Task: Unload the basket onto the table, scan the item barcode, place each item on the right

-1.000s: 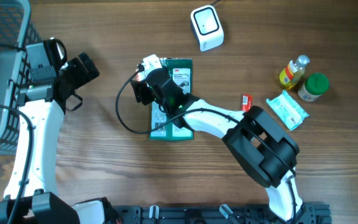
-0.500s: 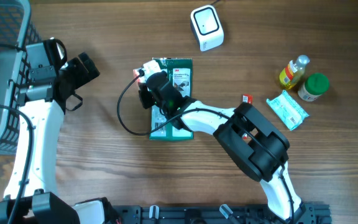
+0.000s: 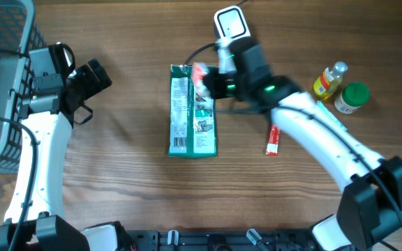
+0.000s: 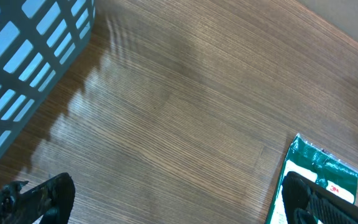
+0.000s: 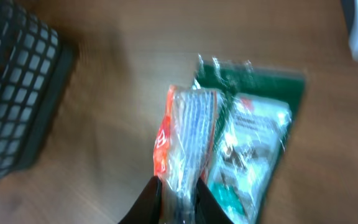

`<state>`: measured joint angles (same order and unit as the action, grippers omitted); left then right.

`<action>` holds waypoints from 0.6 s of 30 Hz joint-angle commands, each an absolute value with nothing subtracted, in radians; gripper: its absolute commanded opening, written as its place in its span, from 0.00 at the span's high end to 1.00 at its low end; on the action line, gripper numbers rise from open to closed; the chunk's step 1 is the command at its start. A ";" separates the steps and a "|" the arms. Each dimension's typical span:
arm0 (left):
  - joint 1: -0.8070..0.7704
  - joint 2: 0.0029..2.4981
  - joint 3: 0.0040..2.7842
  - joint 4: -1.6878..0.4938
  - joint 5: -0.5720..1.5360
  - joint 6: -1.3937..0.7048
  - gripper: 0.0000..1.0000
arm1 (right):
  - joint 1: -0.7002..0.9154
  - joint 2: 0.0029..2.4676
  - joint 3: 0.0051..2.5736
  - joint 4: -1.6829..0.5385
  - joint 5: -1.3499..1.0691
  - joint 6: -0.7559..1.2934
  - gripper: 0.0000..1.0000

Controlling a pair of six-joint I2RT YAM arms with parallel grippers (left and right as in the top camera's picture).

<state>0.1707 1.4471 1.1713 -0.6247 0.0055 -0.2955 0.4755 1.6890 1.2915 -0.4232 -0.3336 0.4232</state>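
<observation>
Near the far edge of the table (image 3: pixel 117 174), just short of the one white scanner (image 3: pixel 231 29), one small red-and-white packet (image 3: pixel 201 74) is grasped by the right gripper (image 3: pixel 208 82). In the right wrist view the two fingers (image 5: pixel 157 200) are seen clenched on the lower end of that packet, which stands out ahead of them. From overhead the held packet is seen over the far right corner of one green packet (image 3: pixel 192 110), which lies flat near the middle of the table with its length running from far edge to near edge. Whether the two packets touch cannot be told.

The left gripper (image 3: pixel 93 77) is held over the left part of the table, jaws spread wide and nothing between them. One grey basket (image 3: pixel 2 42) is set at the far left corner.

One small red item (image 3: pixel 273 139) lies to the right of the green packet, apart from it. Toward the right edge one yellow bottle (image 3: pixel 330 80) and one green-lidded jar (image 3: pixel 354 97) are found just beside each other.
</observation>
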 commanded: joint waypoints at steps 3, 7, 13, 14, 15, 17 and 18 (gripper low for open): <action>0.175 1.442 1.181 -0.621 0.013 -0.307 0.00 | 0.241 1.702 1.221 -0.532 -0.996 0.379 0.95; 0.175 1.442 1.181 -0.620 0.013 -0.307 0.00 | 0.137 1.702 1.132 -0.532 -1.025 0.358 0.96; 0.175 1.442 1.181 -0.621 0.013 -0.307 0.00 | 0.162 1.702 0.956 -0.277 -0.941 0.432 0.95; 0.175 1.442 1.181 -0.620 0.013 -0.307 0.00 | 0.175 1.702 0.918 -0.201 -0.922 0.476 0.95; 0.175 1.442 1.181 -0.621 0.013 -0.307 0.00 | 0.199 1.702 0.862 -0.075 -0.912 0.532 0.95; 0.175 1.442 1.181 -0.620 0.013 -0.307 0.00 | 0.242 1.702 0.790 0.118 -0.912 0.636 0.95; 0.175 1.442 1.181 -0.621 0.013 -0.307 0.00 | 0.273 1.702 0.752 0.234 -0.891 0.719 0.95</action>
<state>0.1703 1.4475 1.1713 -0.6243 0.0055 -0.2955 0.2070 1.6920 0.8345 0.0601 -0.9207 0.5114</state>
